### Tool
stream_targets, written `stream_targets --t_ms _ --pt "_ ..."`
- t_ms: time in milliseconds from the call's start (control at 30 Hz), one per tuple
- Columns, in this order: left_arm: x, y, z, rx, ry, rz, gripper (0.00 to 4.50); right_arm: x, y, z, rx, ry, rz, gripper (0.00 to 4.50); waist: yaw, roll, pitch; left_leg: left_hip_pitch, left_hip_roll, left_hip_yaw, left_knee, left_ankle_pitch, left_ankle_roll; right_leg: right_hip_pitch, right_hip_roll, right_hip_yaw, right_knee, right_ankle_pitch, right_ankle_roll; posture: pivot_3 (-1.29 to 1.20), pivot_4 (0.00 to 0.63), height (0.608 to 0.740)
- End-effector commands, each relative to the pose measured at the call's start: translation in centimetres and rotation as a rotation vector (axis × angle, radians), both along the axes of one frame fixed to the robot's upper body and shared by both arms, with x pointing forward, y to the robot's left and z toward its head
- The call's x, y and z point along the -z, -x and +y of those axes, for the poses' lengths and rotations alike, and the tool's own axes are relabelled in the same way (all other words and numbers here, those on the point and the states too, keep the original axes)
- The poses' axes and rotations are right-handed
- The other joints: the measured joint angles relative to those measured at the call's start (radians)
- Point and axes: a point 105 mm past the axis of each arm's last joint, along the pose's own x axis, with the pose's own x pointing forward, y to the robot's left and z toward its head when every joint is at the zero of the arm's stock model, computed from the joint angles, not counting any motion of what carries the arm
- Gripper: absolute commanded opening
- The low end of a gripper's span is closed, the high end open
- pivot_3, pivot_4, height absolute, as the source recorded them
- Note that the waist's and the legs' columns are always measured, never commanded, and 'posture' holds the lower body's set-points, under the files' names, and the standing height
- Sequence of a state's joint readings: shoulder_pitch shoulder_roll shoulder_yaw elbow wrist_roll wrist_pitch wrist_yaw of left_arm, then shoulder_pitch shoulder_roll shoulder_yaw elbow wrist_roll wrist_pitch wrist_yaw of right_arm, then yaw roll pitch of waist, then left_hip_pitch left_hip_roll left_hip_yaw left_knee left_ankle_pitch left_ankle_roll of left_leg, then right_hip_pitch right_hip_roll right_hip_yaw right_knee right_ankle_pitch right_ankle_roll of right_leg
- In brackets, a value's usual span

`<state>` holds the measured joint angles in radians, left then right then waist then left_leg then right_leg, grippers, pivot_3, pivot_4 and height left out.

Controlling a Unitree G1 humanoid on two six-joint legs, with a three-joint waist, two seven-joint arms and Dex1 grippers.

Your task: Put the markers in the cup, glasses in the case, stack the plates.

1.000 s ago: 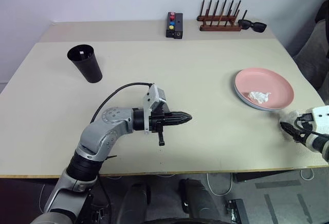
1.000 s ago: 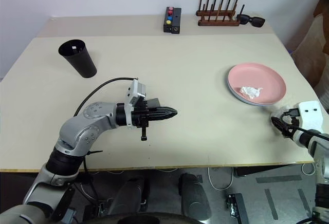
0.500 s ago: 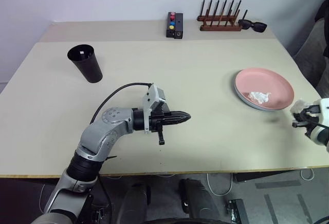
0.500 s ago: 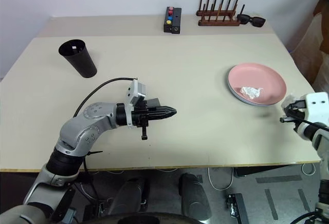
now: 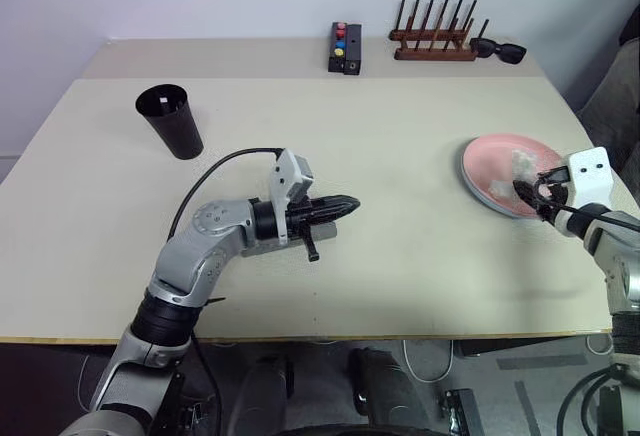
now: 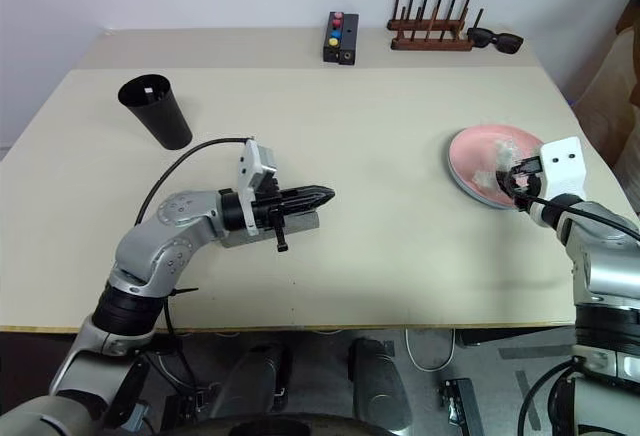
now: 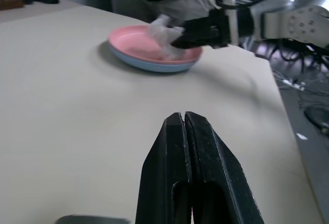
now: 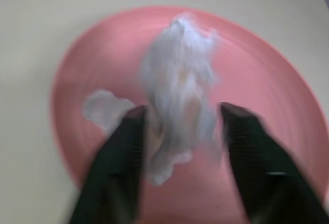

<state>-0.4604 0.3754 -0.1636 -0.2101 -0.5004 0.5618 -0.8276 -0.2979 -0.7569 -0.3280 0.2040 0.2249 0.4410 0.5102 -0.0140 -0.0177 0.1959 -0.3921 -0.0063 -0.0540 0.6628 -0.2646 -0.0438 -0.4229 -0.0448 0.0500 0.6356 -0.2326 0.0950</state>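
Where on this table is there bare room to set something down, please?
Bare tabletop runs wide between the black cup and the pink plate, and along the near edge. It is crowded at the plate, where the right gripper hovers, and in the far row: button box, rack, sunglasses.

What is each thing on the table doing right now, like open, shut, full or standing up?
Black cup: upright, looks empty.
Pink plate: stacked on the blue plate.
Crumpled white tissue: over the pink plate, between the right gripper's fingers.
Right gripper: holding the tissue over the pink plate.
Left gripper: shut, holding nothing.
Sunglasses: lying by the wooden rack.
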Motion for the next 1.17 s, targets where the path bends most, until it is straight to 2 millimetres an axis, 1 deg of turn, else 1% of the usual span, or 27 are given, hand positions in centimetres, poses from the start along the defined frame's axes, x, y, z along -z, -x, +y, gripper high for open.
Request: stream_targets --t_ms 33,133,200,233,300,333,400,433,467,500,533,600,633,700,733,800,900,1033,1167 --pt "-0.8 0.2 0.7 -0.032 0.021 -0.044 0.00 -2.6 0.1 -0.9 0.012 0.054 -0.099 3.92 -0.001 0.000 0.000 0.000 0.000 0.000 0.000 0.000 0.000 0.000 0.000 0.000 0.000 0.000 0.000 0.00 0.150 0.735" --pt "-0.8 -0.5 1.7 -0.089 0.019 -0.060 0.00 -4.3 0.6 -1.0 -0.008 0.077 -0.168 3.92 -0.002 0.000 0.000 0.000 0.000 0.000 0.000 0.000 0.000 0.000 0.000 0.000 0.000 0.000 0.000 0.00 0.150 0.735" --pt "-1.0 -1.3 2.9 -0.150 0.017 -0.069 0.00 -5.6 0.9 -0.3 -0.061 0.079 -0.220 3.92 -0.002 0.000 0.000 0.001 0.000 0.000 0.000 0.000 0.000 0.000 0.001 0.000 0.000 0.000 -0.001 0.00 0.150 0.735" --pt "-1.1 -1.8 3.8 -0.182 0.011 -0.071 0.00 -6.1 1.1 0.3 -0.098 0.071 -0.238 3.92 -0.004 0.000 0.000 0.001 0.000 0.000 0.000 0.000 0.000 0.000 0.001 0.000 0.000 0.000 -0.001 0.00 0.150 0.735" --pt "-1.2 -2.4 6.0 -0.248 -0.014 -0.092 0.00 -6.6 1.7 2.2 -0.208 0.069 -0.255 3.92 -0.007 0.000 0.000 0.001 0.001 0.000 0.000 0.000 0.000 0.000 0.001 0.000 0.000 0.000 -0.001 0.00 0.150 0.735" --pt "-1.4 -2.7 7.1 -0.285 -0.022 -0.103 0.00 -6.6 2.1 3.0 -0.264 0.070 -0.252 3.92 -0.008 0.000 0.000 0.001 0.001 0.000 0.000 0.000 0.000 0.000 0.002 0.000 0.000 0.000 0.000 0.00 0.150 0.735" --pt "-1.6 -3.0 8.7 -0.337 -0.030 -0.116 0.00 -6.5 2.6 4.2 -0.335 0.068 -0.241 3.92 -0.007 0.000 0.000 0.001 0.002 0.000 -0.001 0.000 0.000 0.000 0.002 0.000 0.000 0.001 0.001 0.00 0.150 0.735" --pt "-1.6 -3.1 9.8 -0.374 -0.036 -0.122 0.00 -6.3 2.9 4.9 -0.374 0.064 -0.231 3.92 -0.006 0.000 0.000 0.001 0.002 0.000 -0.001 0.000 0.000 0.000 0.002 0.000 0.000 0.001 0.001 0.00 0.150 0.735" --pt "-1.5 -3.0 11.7 -0.427 -0.040 -0.120 0.00 -6.0 3.3 5.9 -0.427 0.049 -0.217 3.92 -0.005 0.000 0.000 0.001 0.002 0.000 -0.001 0.000 0.000 0.000 0.002 0.000 0.000 0.001 0.001 0.00 0.150 0.735" --pt "-1.0 -2.5 14.3 -0.497 -0.055 -0.104 0.00 -5.6 3.9 7.0 -0.488 0.024 -0.195 3.92 -0.008 0.000 0.000 0.001 0.002 0.000 -0.001 0.000 0.000 0.000 0.001 0.000 0.000 0.001 0.001 0.00 0.150 0.735" --pt "-0.6 -2.0 15.9 -0.541 -0.067 -0.094 0.00 -5.4 4.3 7.7 -0.527 0.005 -0.179 3.92 -0.011 0.000 0.000 0.001 0.002 0.001 -0.001 0.000 0.000 0.000 0.001 0.000 -0.001 0.001 0.000 0.00 0.150 0.735" --pt "-0.2 -0.8 18.2 -0.602 -0.083 -0.090 0.00 -5.0 4.8 8.4 -0.569 -0.021 -0.156 3.92 -0.014 0.000 0.000 0.002 0.003 0.001 -0.002 -0.001 0.001 0.000 0.001 0.000 -0.001 0.000 -0.001 0.00 0.150 0.735" --pt "-0.2 -0.5 18.6 -0.619 -0.083 -0.092 0.00 -5.0 4.9 8.6 -0.576 -0.028 -0.151 3.92 -0.011 0.000 0.000 0.001 0.004 0.001 -0.002 -0.001 0.001 0.000 0.001 0.000 -0.001 0.000 -0.002 0.00 0.150 0.735" --pt "0.0 0.0 19.4 -0.667 -0.085 -0.090 0.00 -4.9 4.8 8.2 -0.574 -0.055 -0.145 3.92 0.001 0.000 0.000 0.001 0.004 0.002 -0.001 -0.001 0.001 0.000 0.000 0.000 -0.001 -0.001 -0.003 0.00 0.150 0.735" --pt "0.2 0.3 20.1 -0.697 -0.095 -0.093 0.00 -4.7 4.7 8.0 -0.568 -0.059 -0.141 3.92 0.005 0.000 0.000 0.001 0.004 0.001 0.000 -0.001 0.001 0.001 -0.001 0.000 -0.001 -0.001 -0.002 0.00 0.150 0.735" --pt "0.4 0.8 21.2 -0.752 -0.101 -0.098 0.00 -4.2 4.3 7.4 -0.555 -0.061 -0.125 3.92 0.005 -0.001 0.000 0.001 0.004 0.001 0.002 -0.001 0.001 0.004 -0.001 0.000 -0.003 -0.001 -0.002 0.00 0.150 0.735" --pt "0.4 1.4 22.5 -0.805 -0.107 -0.098 0.00 -3.9 3.9 7.3 -0.553 -0.071 -0.117 3.92 0.001 -0.001 0.000 0.001 0.004 0.001 0.001 -0.001 0.001 0.005 -0.002 0.000 -0.005 -0.001 -0.002 0.00 0.150 0.735" --pt "0.5 1.6 23.0 -0.840 -0.109 -0.097 0.00 -3.5 3.5 7.6 -0.560 -0.084 -0.108 3.92 0.000 -0.001 0.000 0.001 0.003 0.002 -0.001 -0.001 0.001 0.003 0.000 0.000 -0.005 -0.001 -0.003 0.00 0.150 0.735" --pt "0.2 1.7 22.7 -0.847 -0.102 -0.102 0.00 -3.5 3.1 8.3 -0.578 -0.090 -0.111 3.92 -0.001 -0.001 0.000 0.001 0.003 0.002 -0.001 -0.001 0.001 0.003 0.000 0.000 -0.004 0.000 -0.003 0.00 0.150 0.735"
